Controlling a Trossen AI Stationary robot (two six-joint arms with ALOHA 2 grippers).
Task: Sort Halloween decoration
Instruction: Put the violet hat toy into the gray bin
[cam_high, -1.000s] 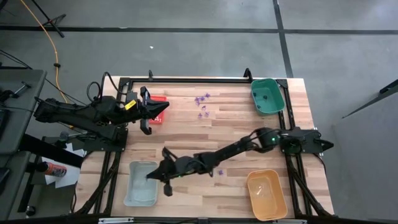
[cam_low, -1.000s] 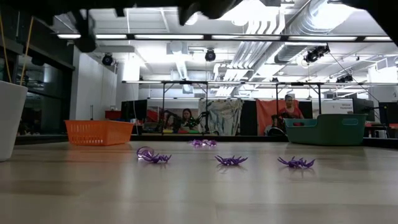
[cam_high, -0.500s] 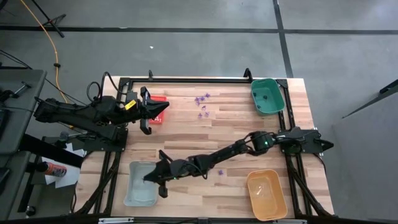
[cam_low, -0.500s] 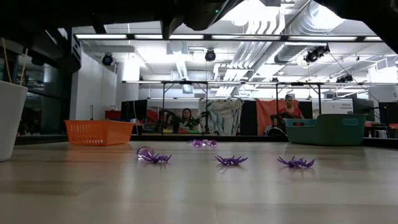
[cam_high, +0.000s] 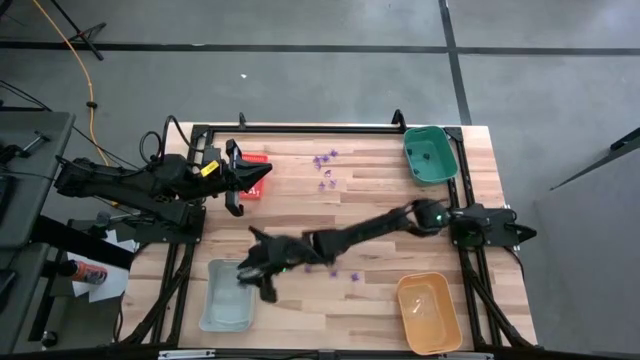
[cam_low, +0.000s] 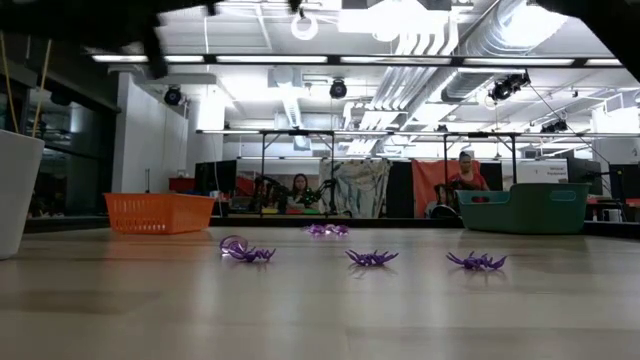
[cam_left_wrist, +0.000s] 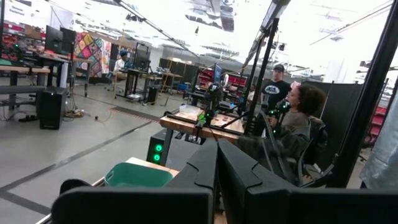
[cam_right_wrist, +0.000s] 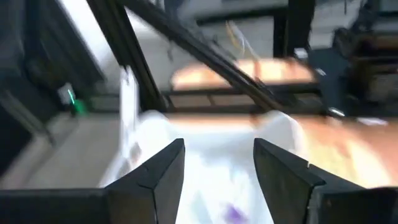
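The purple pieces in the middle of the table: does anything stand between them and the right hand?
Nothing visible does. The right hand hangs open at the pale blue tray; bare wood lies between it and the purple pieces. More than one purple piece lies near its arm. The left hand waits, shut, by the red tray.

Readable text: none in any view.
Yellow tag on left arm (cam_high: 209, 169), high view, left of centre: too small to read.
Dark shirt of standing person (cam_left_wrist: 274, 91), left wrist view, right of centre: pale mark on the chest, not legible.
Patterned wall hanging (cam_left_wrist: 89, 55), left wrist view, upper left: coloured shapes only, no letters.
Can beside the bench (cam_high: 84, 270), high view, lower left: label colours show, no words can be made out.
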